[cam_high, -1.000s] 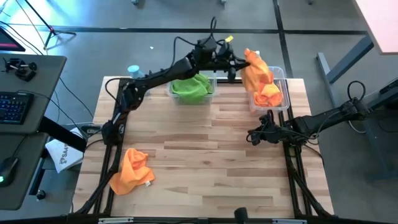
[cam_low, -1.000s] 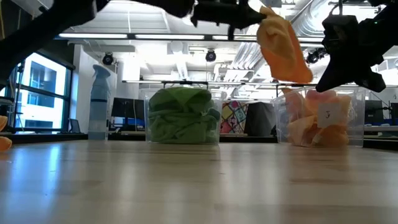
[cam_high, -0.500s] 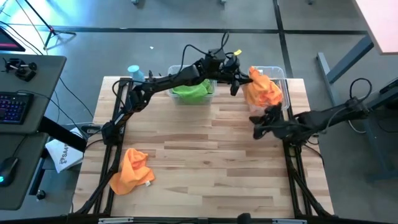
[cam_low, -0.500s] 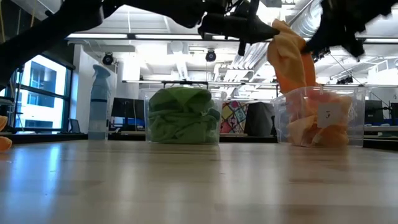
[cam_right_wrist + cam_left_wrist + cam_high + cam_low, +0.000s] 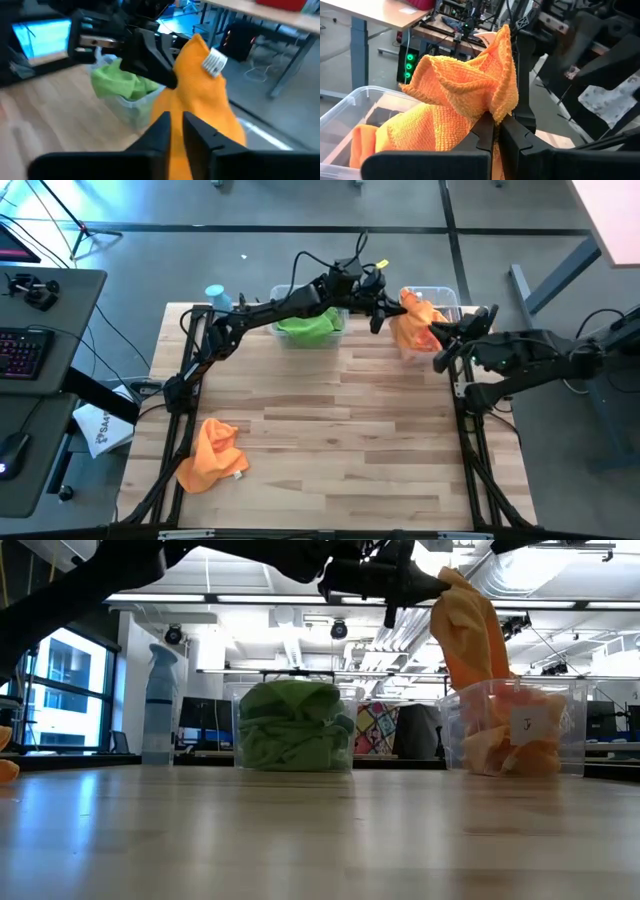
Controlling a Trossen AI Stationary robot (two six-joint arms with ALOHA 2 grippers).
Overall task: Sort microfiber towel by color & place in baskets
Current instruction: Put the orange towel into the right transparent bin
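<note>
My left gripper reaches far across the table and is shut on an orange towel over the narrower clear basket, which holds more orange towels. The wider basket beside it holds green towels. My right gripper is slightly open and hovers high by the narrower basket's near right corner, pointing at the held towel. Another orange towel lies crumpled near the table's near left corner. My left gripper pinches a bunched fold near the towel's top between its two fingers, coming level from the table's left. The towel hangs below the fingers, and its lower end rests in the narrower basket. My right gripper: I cannot tell whether it touches the towel.
A light-blue spray bottle stands at the far edge, left of the wider basket. Bare wood spans the table's middle and near right. A desk with a keyboard stands off the table's left side.
My left gripper moved right and down, lowering the hanging orange towel until its lower end entered the narrower basket, then held still. My right gripper rose from the table's right middle toward the far edge and the narrower basket, leaving the low view.
</note>
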